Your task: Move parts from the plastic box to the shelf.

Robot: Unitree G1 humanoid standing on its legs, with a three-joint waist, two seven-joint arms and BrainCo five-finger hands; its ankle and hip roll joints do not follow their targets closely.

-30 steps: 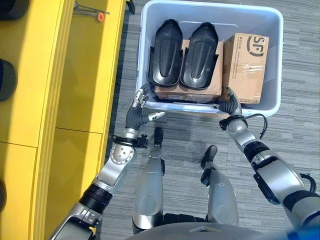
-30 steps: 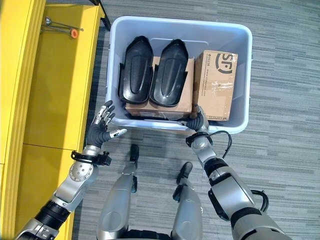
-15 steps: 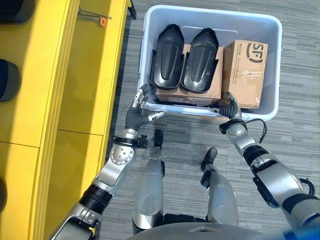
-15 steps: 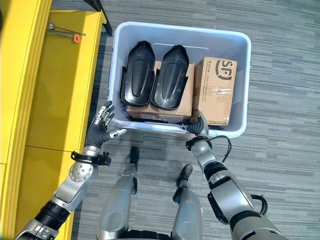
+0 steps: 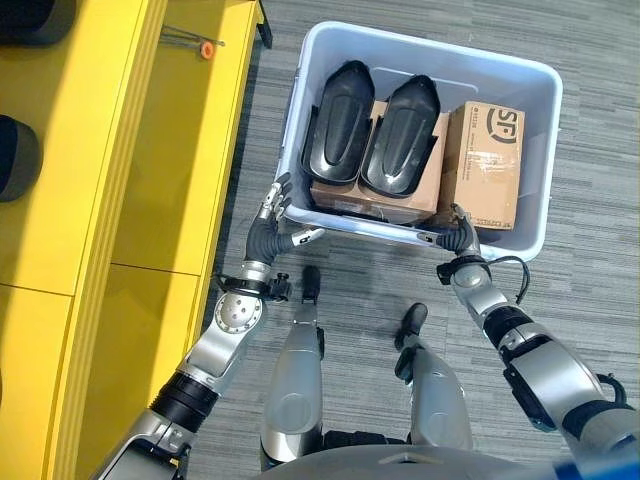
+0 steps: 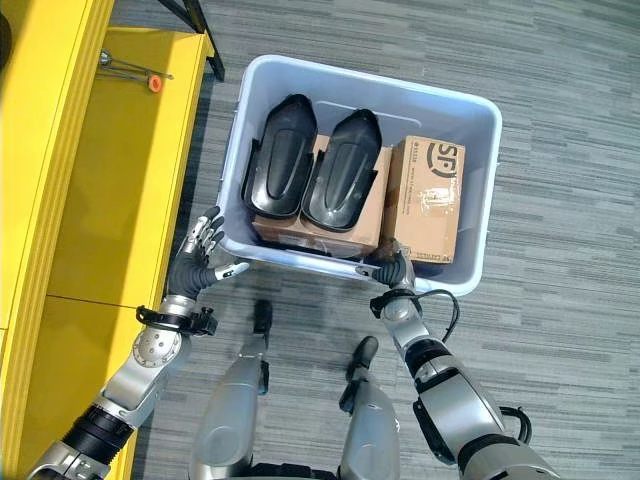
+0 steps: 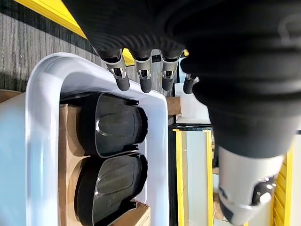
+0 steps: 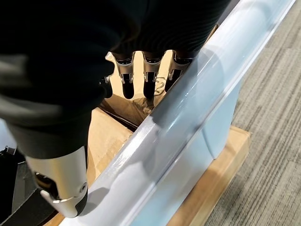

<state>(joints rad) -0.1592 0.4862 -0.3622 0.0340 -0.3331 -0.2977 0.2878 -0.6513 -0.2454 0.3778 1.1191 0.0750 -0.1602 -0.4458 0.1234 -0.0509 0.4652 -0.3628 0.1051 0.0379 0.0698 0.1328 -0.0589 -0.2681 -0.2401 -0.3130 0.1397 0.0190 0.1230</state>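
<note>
The left hand (image 6: pixel 197 262) is beside the near left corner of the plastic box (image 6: pixel 476 190), with relaxed, spread fingers (image 7: pixel 121 76) that hold nothing. The right hand (image 6: pixel 393 270) reaches over the near rim of the box; its fingers (image 8: pixel 126 84) hang straight inside, and the thumb (image 8: pixel 66 197) is apart, so it grips nothing. Just beyond these fingers are cardboard boxes (image 6: pixel 424 201), partly cut off by the rim. On them lie two black parts (image 6: pixel 310 170) side by side. The yellow shelf (image 6: pixel 100 200) stands outside the left hand.
</note>
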